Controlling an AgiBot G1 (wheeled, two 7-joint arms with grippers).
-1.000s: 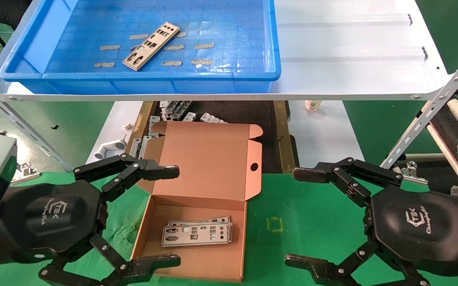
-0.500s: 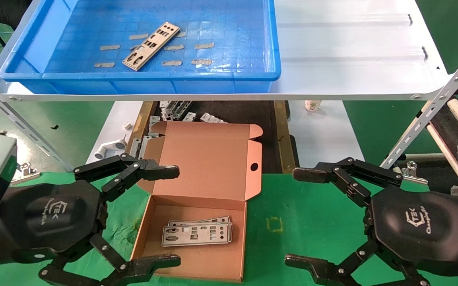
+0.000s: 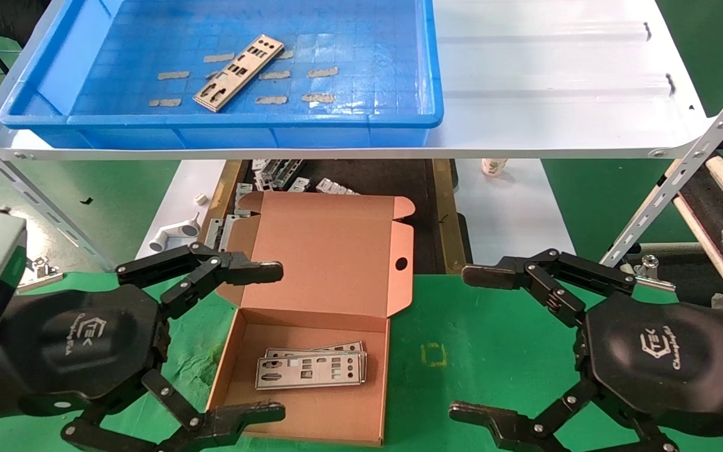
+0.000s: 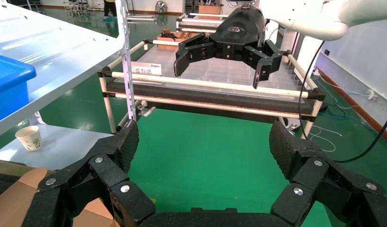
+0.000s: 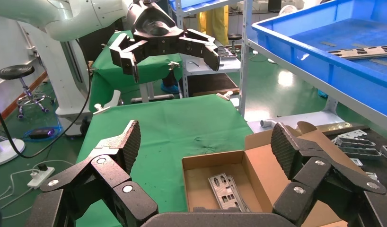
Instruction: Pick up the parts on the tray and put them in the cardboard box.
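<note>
Head view first: you see the tray [image 3: 54, 75] up on the white shelf [image 3: 556, 81], with one part [image 3: 239, 72] lying flat and slantwise on its grid floor among tan tape patches. Below and nearer you, the cardboard box [image 3: 330, 270] sits open on the green table [image 3: 481, 351], lid leaning back, and three plates [image 3: 311, 367] lie stacked on its floor. So by my reading three pieces are packed and one is left to fetch. Your left gripper [image 3: 267, 342] hangs with fingers spread wide and nothing between them, straddling the box's left wall, while your right gripper [image 3: 477, 345] hovers over bare green cloth to the box's right, equally agape and empty. A white pipe fitting [image 3: 173, 235] lies beyond the box and is no concern of yours.

Left wrist view: you look between the left gripper's own spread fingers [image 4: 123, 142] at green table, with the right gripper [image 4: 220, 59] facing you farther off, parted and carrying nothing.

Right wrist view: you see the box [image 5: 258, 156] with its plates [image 5: 227, 189] inside, the left gripper [image 5: 168, 52] beyond, and the blue tray [image 5: 324, 61] above holding the last part [image 5: 366, 51]. Neither arm is near that part yet.
</note>
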